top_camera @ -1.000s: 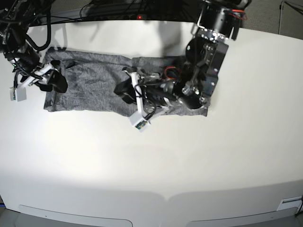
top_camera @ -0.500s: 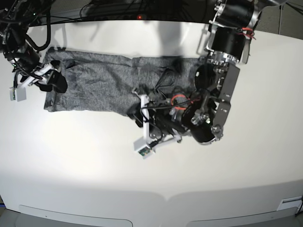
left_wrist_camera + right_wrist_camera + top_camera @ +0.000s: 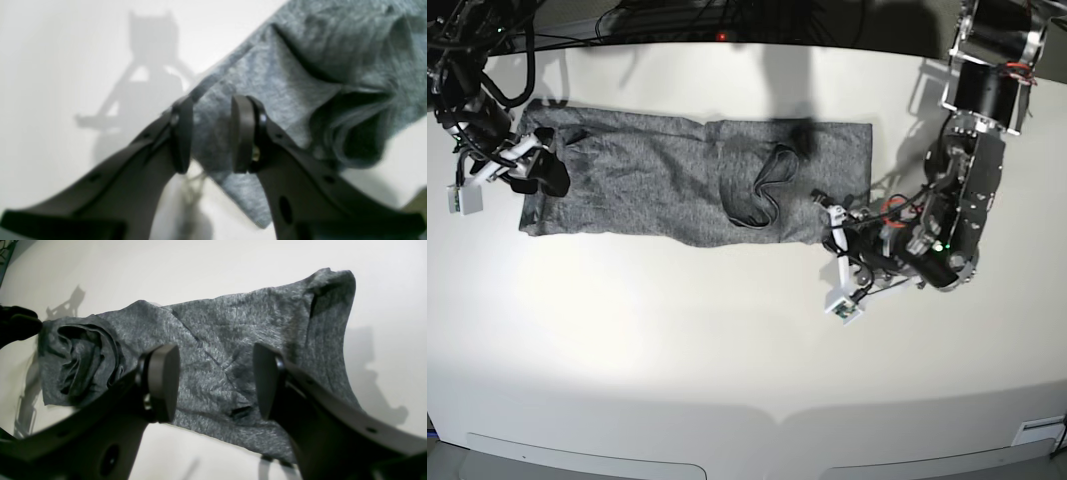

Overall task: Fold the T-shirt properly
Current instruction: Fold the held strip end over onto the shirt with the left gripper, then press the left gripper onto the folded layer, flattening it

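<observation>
The T-shirt (image 3: 677, 185) lies spread on the table (image 3: 727, 350). The left gripper (image 3: 210, 133) hangs narrowly parted and empty; the right gripper (image 3: 213, 380) gapes wide above it.

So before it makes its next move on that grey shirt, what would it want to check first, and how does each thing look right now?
1. Left end effector free of cloth: ok; jaws apart, nothing pinched between them.
2. Right end effector free of cloth: ok; jaws wide apart above the T-shirt.
3. T-shirt lying flat: not ok; a bunched, raised fold sits near its middle.
4. T-shirt fully on the table: ok; white surface shows all around it.
5. Left arm clear of the shirt: not ok; it sits over the shirt's corner in the base view.
6. Sleeves neatly tucked in: cannot tell.
</observation>
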{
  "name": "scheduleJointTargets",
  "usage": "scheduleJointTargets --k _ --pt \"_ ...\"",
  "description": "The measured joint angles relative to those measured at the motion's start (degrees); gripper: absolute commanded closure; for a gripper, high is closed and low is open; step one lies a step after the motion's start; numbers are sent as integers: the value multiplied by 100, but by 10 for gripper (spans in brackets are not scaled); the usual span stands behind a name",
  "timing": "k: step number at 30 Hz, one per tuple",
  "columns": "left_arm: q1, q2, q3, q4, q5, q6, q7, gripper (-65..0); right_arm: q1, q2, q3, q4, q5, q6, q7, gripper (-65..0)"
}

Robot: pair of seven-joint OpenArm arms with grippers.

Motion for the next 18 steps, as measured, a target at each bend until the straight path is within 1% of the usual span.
scheduleJointTargets --k 4,6,7,9,11,15,18 --pt "280 66 17 0 17 24 -190 -189 0 0 0 0 0 0 2 -351" --pt "470 118 22 0 177 22 -573 -189 0 0 0 0 -2 0 0 -351" --pt "557 140 24 0 378 20 -789 -189 0 -2 0 0 0 0 2 -352" --pt "723 157 28 0 566 24 -1386 -189 0 -2 0 0 15 0 0 -351" --pt "863 164 31 0 824 22 -1661 -189 0 0 0 0 13 0 2 -352" --pt "935 181 31 -2 831 26 -1637 -189 0 -2 0 0 2 0 0 -351" --pt "903 372 2 -2 835 42 -1635 -189 2 0 0 0 0 0 4 -351"
